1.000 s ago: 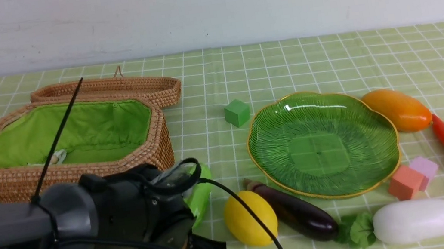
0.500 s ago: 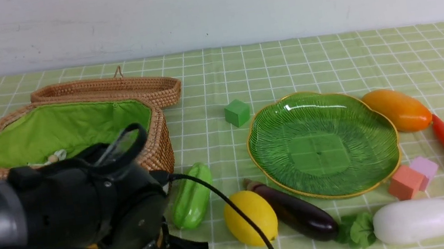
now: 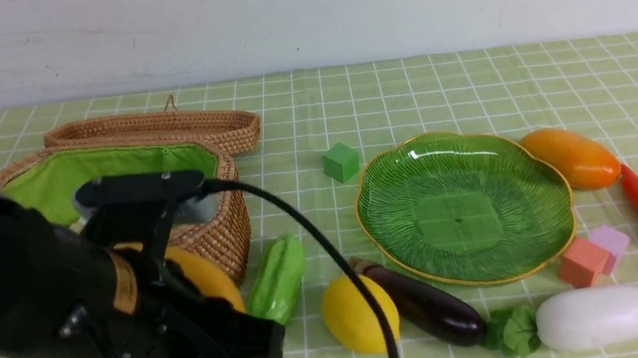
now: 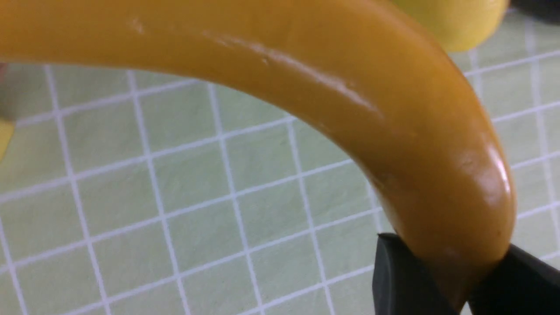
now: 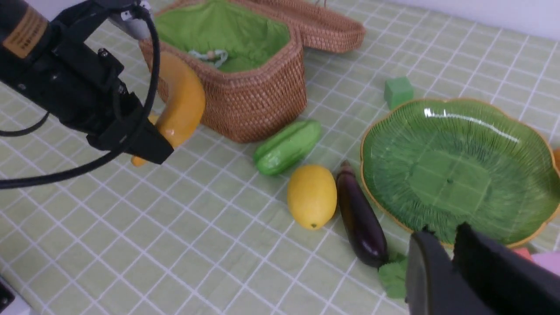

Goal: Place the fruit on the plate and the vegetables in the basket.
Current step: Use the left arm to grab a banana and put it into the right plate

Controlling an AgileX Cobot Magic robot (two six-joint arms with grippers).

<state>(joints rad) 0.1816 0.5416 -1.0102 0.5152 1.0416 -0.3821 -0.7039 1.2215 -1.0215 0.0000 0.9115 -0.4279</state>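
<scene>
Now, banana (image 3: 211, 278) held by the basket (image 3: 235, 240).
Front: left hand (image 3: 227, 345) grips the banana beside the basket; lemon (image 3: 358, 314) lies on the counter (image 3: 467, 77) near the plate (image 3: 460, 203). Left wrist: jaws pinch the banana's end. Right wrist: right hand (image 5: 446, 245) nearly closed, empty.

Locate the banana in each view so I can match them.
Front: banana at lower left, in front of the basket.
Left wrist: banana fills the picture, one end pinched in the left gripper.
Right wrist: banana beside the basket, held.
Shared landmark: lemon.
</scene>
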